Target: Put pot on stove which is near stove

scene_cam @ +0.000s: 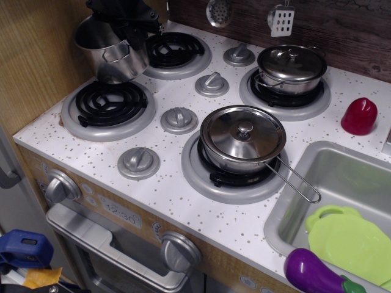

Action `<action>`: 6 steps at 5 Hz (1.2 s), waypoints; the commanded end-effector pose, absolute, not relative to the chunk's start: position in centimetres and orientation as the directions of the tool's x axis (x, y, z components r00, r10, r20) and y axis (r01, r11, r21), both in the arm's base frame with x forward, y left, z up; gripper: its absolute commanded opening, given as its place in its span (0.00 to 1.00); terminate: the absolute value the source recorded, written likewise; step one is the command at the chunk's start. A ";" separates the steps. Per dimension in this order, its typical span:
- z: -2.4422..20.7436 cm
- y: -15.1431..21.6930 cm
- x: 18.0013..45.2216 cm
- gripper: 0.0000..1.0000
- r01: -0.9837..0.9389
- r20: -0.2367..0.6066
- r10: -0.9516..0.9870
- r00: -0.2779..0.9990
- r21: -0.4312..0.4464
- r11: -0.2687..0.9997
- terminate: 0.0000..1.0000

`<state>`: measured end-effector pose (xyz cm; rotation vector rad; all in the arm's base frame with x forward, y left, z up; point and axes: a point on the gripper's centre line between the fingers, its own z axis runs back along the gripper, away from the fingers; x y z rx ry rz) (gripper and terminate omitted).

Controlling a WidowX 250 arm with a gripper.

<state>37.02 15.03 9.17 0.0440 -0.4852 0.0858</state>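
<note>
The tall shiny steel pot (110, 52) with loop side handles and no lid hangs tilted in the air at the back left, over the gap between the two left burners. My black gripper (122, 21) is shut on its far rim from above. The front-left stove (109, 108), a black spiral coil in a wide grey rim, lies bare just below and in front of the pot. The back-left burner (176, 54) is also bare, to the right of the pot.
A lidded saucepan with a wire handle (244, 139) sits on the front-right burner. A shallow lidded pot (291, 67) sits on the back-right burner. Grey knobs (178, 119) lie between burners. A wooden wall (36, 55) stands at left. A sink (342, 201) holds a green plate, and an eggplant lies on its front edge.
</note>
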 end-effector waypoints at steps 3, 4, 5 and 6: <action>10.9 14.2 34.4 0.00 -0.148 0.519 0.125 0.846 0.004 0.989 0.00; 10.4 14.1 34.0 0.00 -0.161 0.517 0.152 0.842 -0.029 0.987 0.00; 9.9 13.9 33.4 0.00 -0.172 0.522 0.160 0.838 -0.026 0.985 0.00; 10.0 13.8 33.1 0.00 -0.175 0.517 0.160 0.841 -0.019 0.984 0.00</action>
